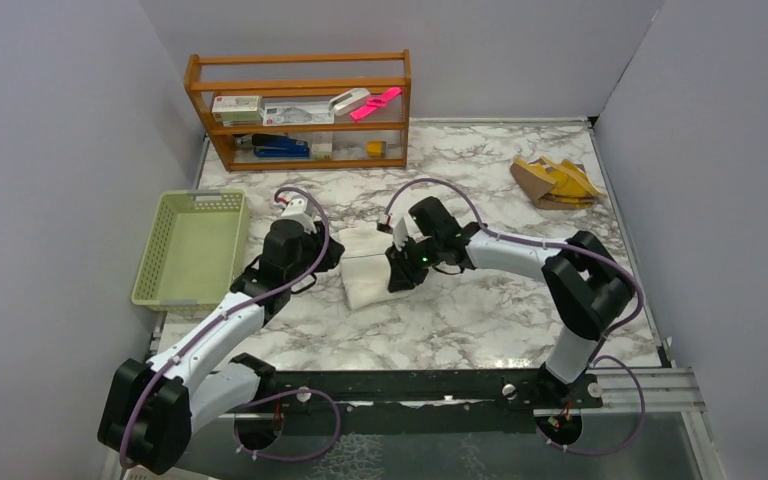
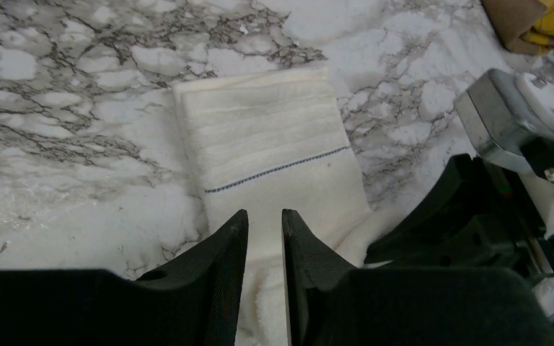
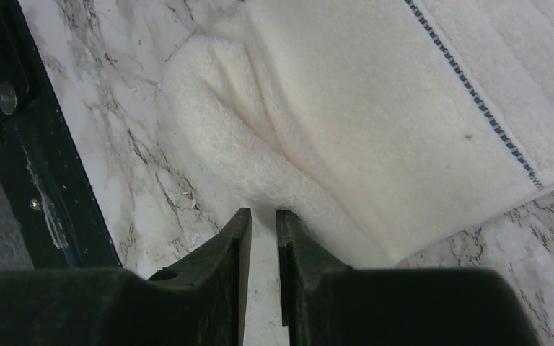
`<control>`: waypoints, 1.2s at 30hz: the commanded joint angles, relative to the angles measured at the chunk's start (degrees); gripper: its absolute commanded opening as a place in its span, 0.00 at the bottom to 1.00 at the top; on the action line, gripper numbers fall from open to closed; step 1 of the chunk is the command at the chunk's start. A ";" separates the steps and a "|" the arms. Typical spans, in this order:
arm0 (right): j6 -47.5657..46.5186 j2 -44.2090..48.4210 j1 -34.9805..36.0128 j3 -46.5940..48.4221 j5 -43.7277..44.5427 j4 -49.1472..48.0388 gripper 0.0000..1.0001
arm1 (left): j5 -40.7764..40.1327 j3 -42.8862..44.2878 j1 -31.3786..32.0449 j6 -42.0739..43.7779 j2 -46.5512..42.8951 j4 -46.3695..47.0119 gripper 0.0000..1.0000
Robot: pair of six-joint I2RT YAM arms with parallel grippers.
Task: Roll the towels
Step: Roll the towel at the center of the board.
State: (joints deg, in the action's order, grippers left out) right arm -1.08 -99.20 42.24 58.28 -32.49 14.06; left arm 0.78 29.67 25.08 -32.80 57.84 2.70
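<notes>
Just right of the pale green plastic basket (image 1: 190, 250), seen from overhead, the blue-striped white textured towel (image 1: 365, 272) lies on the marble. My left gripper (image 1: 333, 258) is at its basket-side edge and my right gripper (image 1: 400, 266) on the opposite side. The crumpled mustard-yellow and tan towel (image 1: 555, 182) sits well right of the basket, toward the back. Both wrists crowd one small cloth, so a clash is my first worry.

From the left wrist, the jaws stand nearly together with cloth showing in the slim gap; I cannot tell whether they pinch it. If not, the bulging fold could spring open.

From the right wrist, the jaws are barely parted at that fold, grip unclear. A one-sided pull would skew the roll.
</notes>
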 commanded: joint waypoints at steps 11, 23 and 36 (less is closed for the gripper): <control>8.72 -11.66 -5.56 8.14 -7.86 0.78 0.20 | 24.86 -10.67 1.30 -7.13 0.32 14.16 0.27; 12.68 -15.40 -8.04 9.48 -10.29 -0.69 0.21 | 26.58 -10.23 1.33 -6.60 16.80 26.56 0.27; 6.06 -5.04 -7.74 4.06 -10.68 -7.79 0.35 | 13.19 -5.86 1.29 0.31 23.97 22.08 0.27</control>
State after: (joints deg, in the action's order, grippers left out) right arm 10.85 -111.61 34.39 66.50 -44.58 12.27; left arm 20.93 21.98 26.28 -36.60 79.92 27.55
